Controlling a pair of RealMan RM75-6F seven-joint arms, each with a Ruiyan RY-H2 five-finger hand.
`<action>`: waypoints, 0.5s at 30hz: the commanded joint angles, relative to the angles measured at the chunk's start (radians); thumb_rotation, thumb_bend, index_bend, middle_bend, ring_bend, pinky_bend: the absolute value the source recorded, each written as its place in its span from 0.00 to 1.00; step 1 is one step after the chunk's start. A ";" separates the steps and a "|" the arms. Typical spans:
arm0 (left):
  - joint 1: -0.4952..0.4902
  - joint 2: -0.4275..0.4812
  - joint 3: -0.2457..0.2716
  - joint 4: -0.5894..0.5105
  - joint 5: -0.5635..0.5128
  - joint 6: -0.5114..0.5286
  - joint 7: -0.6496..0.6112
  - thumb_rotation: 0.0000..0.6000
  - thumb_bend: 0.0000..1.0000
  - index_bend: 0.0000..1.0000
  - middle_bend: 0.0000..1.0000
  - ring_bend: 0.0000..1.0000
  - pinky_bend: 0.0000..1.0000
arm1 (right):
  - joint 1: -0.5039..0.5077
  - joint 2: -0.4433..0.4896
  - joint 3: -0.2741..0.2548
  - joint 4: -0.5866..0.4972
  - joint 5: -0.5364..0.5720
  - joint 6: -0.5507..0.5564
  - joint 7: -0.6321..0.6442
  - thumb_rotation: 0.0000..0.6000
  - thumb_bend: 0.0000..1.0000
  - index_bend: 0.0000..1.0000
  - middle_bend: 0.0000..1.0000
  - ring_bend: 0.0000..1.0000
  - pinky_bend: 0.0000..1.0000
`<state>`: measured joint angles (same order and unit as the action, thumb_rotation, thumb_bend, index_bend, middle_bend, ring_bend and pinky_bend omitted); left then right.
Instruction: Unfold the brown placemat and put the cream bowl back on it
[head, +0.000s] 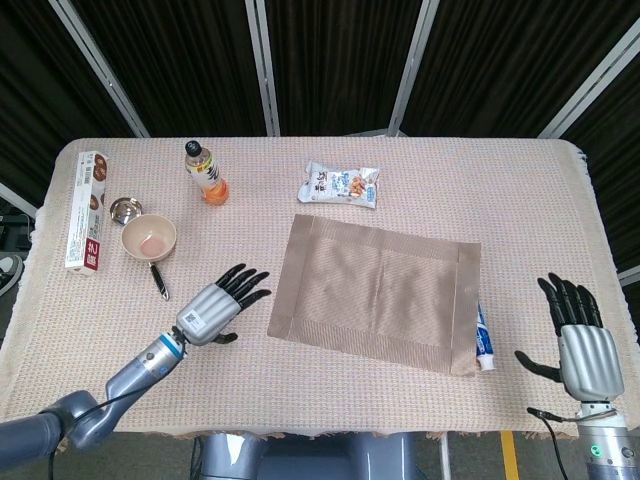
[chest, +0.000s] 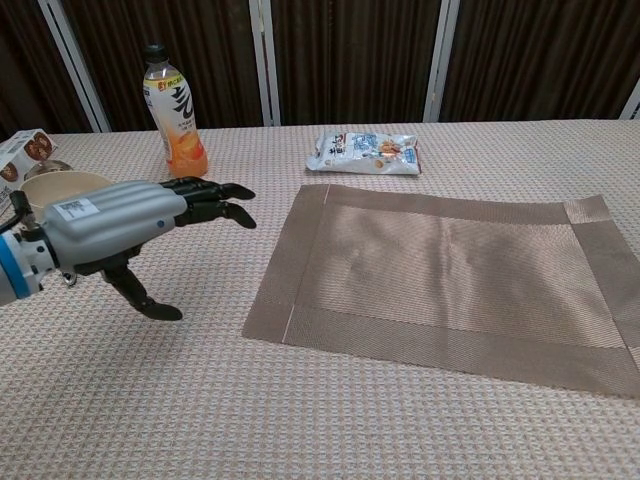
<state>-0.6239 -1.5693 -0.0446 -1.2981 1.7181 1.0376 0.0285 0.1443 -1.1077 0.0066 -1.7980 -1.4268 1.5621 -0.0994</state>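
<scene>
The brown placemat (head: 378, 290) (chest: 450, 275) lies unfolded and flat at the table's middle right. The cream bowl (head: 148, 237) (chest: 55, 183) stands at the far left, off the mat, partly hidden behind my left hand in the chest view. My left hand (head: 215, 307) (chest: 125, 220) hovers between bowl and mat with fingers spread toward the mat's left edge, holding nothing. My right hand (head: 581, 340) is above the table near its right edge, fingers spread and empty; the chest view does not show it.
An orange drink bottle (head: 206, 173) (chest: 175, 112) stands at the back left. A snack packet (head: 340, 185) (chest: 365, 153) lies behind the mat. A toothpaste tube (head: 483, 338) lies by the mat's right edge. A long box (head: 87, 207), small metal cup (head: 124, 210) and dark-handled utensil (head: 159, 280) surround the bowl.
</scene>
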 joint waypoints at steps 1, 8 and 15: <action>-0.026 -0.067 0.011 0.077 0.005 -0.012 -0.028 1.00 0.03 0.16 0.00 0.00 0.00 | -0.002 -0.003 0.006 0.011 0.011 -0.016 0.007 1.00 0.00 0.00 0.00 0.00 0.00; -0.048 -0.127 0.014 0.157 -0.007 -0.017 -0.050 1.00 0.03 0.16 0.00 0.00 0.00 | -0.004 -0.002 0.021 0.019 0.022 -0.037 0.028 1.00 0.00 0.00 0.00 0.00 0.00; -0.068 -0.175 0.022 0.215 -0.015 -0.021 -0.078 1.00 0.03 0.16 0.00 0.00 0.00 | -0.009 0.001 0.030 0.017 0.022 -0.047 0.037 1.00 0.00 0.00 0.00 0.00 0.00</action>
<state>-0.6868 -1.7364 -0.0248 -1.0915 1.7060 1.0186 -0.0424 0.1355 -1.1065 0.0366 -1.7810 -1.4051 1.5153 -0.0624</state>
